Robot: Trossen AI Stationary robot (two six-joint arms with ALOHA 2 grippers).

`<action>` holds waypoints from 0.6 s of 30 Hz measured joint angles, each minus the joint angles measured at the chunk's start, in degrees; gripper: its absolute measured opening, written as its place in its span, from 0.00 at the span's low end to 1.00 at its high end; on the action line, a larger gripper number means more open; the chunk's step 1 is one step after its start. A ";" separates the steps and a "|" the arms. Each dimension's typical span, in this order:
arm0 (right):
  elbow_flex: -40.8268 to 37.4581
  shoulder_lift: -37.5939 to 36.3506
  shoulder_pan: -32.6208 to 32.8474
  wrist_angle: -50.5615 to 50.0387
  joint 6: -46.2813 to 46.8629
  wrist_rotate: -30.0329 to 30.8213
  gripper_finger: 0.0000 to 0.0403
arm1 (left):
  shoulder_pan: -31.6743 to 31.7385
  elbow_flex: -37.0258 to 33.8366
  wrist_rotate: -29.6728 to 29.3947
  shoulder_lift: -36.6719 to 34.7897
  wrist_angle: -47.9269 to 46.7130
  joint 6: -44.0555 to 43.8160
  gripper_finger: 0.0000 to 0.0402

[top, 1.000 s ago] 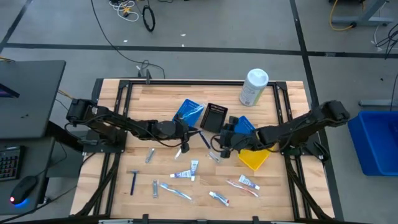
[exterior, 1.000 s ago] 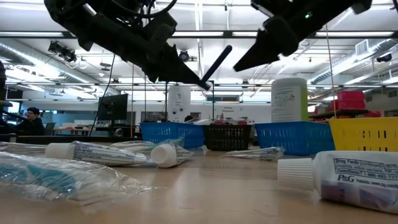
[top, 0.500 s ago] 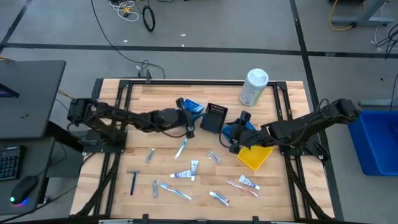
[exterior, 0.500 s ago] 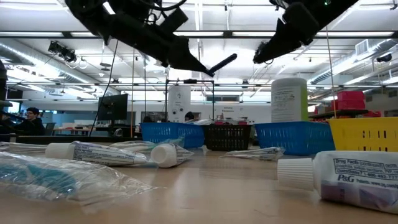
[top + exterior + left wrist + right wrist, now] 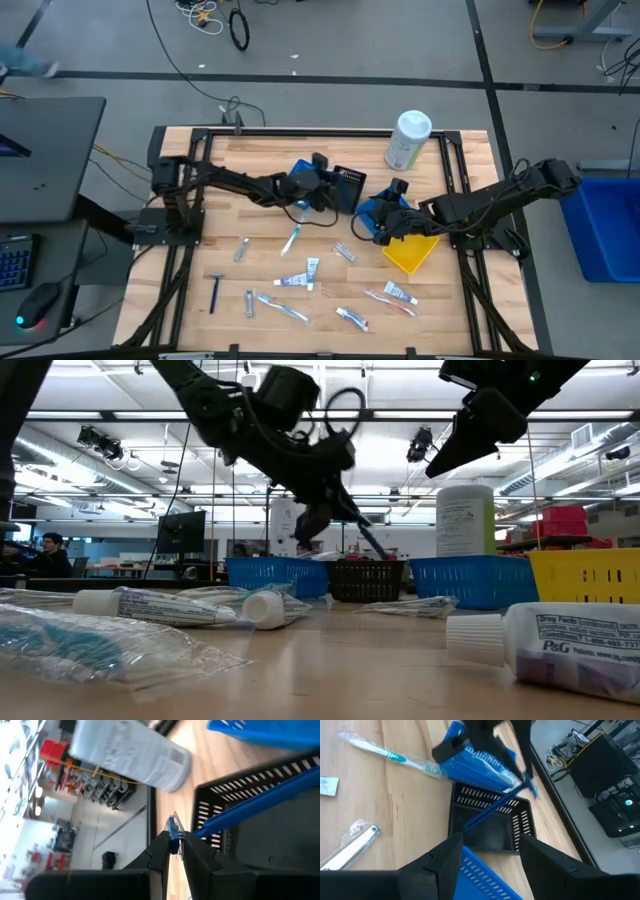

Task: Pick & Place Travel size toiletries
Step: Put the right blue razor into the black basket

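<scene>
Reaching over the black tray [image 5: 347,187] at frame centre, the left gripper [image 5: 175,846] was seen pinched on a blue razor [image 5: 492,806], its long axis slanting down into the tray. The right gripper [image 5: 384,226] was held spread and empty just right.

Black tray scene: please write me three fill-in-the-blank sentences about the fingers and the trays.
1. The left fingers pinch a blue razor over the ___ tray.
2. The right fingers are ___ and hold nothing.
3. The white canister stands ___ on the table.

Missing words: black; open; upright
</scene>
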 joint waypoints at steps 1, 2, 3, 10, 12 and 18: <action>0.00 0.00 0.00 -0.02 0.00 -0.02 0.52 | -0.02 1.20 -0.16 0.98 -1.41 0.51 0.12; 0.00 0.00 0.00 -0.04 -0.01 0.00 0.52 | -0.02 2.53 -0.18 2.01 -2.67 1.10 0.12; 0.00 0.00 0.00 -0.01 0.00 -0.02 0.52 | 0.01 3.71 -0.10 2.89 -4.02 1.37 0.12; 0.00 0.00 0.00 -0.07 0.01 -0.03 0.52 | 0.01 7.61 -1.05 6.86 -10.75 2.94 0.13; 0.00 0.00 0.00 -0.07 0.01 -0.04 0.50 | 0.02 7.77 -0.98 6.69 -10.81 1.07 0.14; 0.00 0.02 0.00 -0.06 1.51 -0.05 0.47 | 0.02 7.71 -0.90 6.39 -12.35 -2.74 0.25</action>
